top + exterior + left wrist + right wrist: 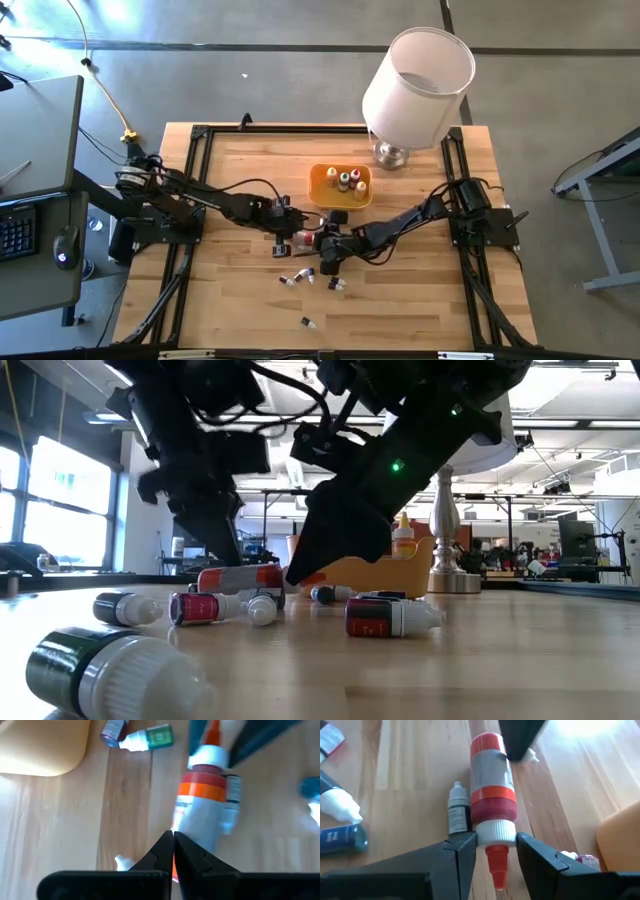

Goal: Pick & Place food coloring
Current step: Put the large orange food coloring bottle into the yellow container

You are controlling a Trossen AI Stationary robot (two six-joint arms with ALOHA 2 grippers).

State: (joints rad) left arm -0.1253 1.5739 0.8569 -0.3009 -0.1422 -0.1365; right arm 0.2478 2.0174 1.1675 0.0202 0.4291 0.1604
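Food coloring bottles lie scattered mid-table; 4 stand in orange tray. Larger red bottle lies flat. Right gripper straddles its white cap, jaws closed on it. Left gripper pinched closed, empty, at bottle's base.

Setting: robotics lab or workshop in a large open industrial hall. Evidence: butcher-block tabletop with a black metal frame carrying two arms, bare concrete floor, yellow cable, desk with keyboard and mouse. Low view: exposed ceiling lighting, large windows, distant workbenches.
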